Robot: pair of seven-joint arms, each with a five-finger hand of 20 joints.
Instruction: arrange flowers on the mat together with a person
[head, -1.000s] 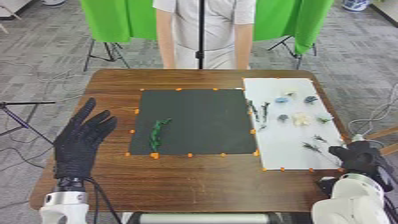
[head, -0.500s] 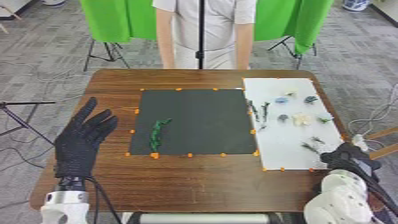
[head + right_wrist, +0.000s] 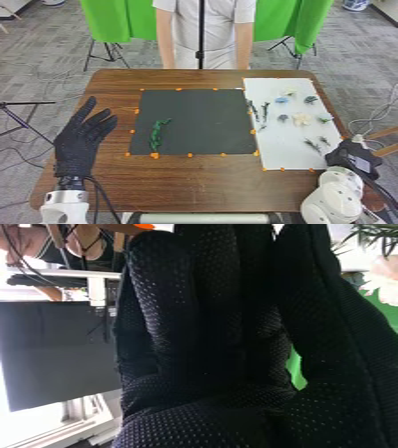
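Green sprig [image 3: 156, 135] on dark mat [image 3: 202, 120], pale unreadable patch [image 3: 360, 163] on right hand [image 3: 348, 152].

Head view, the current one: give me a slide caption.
Green sprig on the dark mat, loose flowers on the white sheet, and the left robot hand open beside the mat.

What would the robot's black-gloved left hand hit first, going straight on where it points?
Probably nothing over the brown wooden table: the left hand points forward, passing left of the dark rectangular mat, though its height is unclear.
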